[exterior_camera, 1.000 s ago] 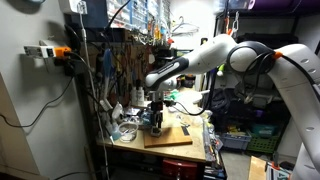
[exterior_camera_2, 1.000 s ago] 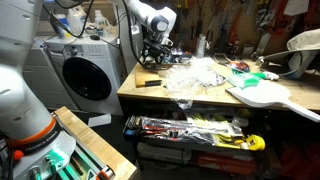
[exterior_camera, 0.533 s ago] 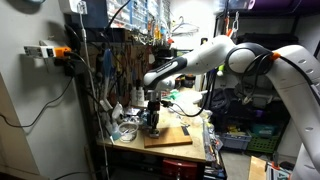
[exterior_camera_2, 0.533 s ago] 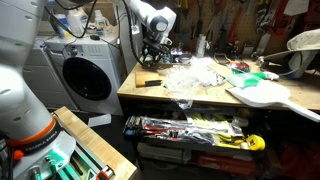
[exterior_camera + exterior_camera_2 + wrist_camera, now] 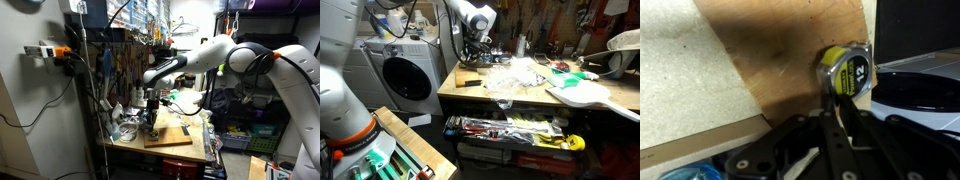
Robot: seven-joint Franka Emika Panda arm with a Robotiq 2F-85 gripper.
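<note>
A yellow and grey tape measure [image 5: 845, 70] lies at the edge of a wooden board [image 5: 780, 50] in the wrist view. My gripper [image 5: 836, 100] hangs just over its near side, the two fingers [image 5: 826, 125] drawn almost together, their tips at the casing's lower edge. Whether the tips pinch any part of it does not show. In both exterior views the arm reaches down to the workbench, with the gripper [image 5: 150, 122] [image 5: 470, 58] low over the board [image 5: 168, 137]. The tape measure shows small there in the first exterior view.
A washing machine's dark round door with a white rim [image 5: 920, 90] shows just right of the tape measure. The bench [image 5: 470, 95] carries crumpled clear plastic [image 5: 515, 75], a white dustpan [image 5: 585, 95] and small tools. The washing machine [image 5: 405, 75] stands beside it, a tool wall [image 5: 120, 60] behind.
The jaws have closed from wide apart to nearly together. The arm has stayed over the board.
</note>
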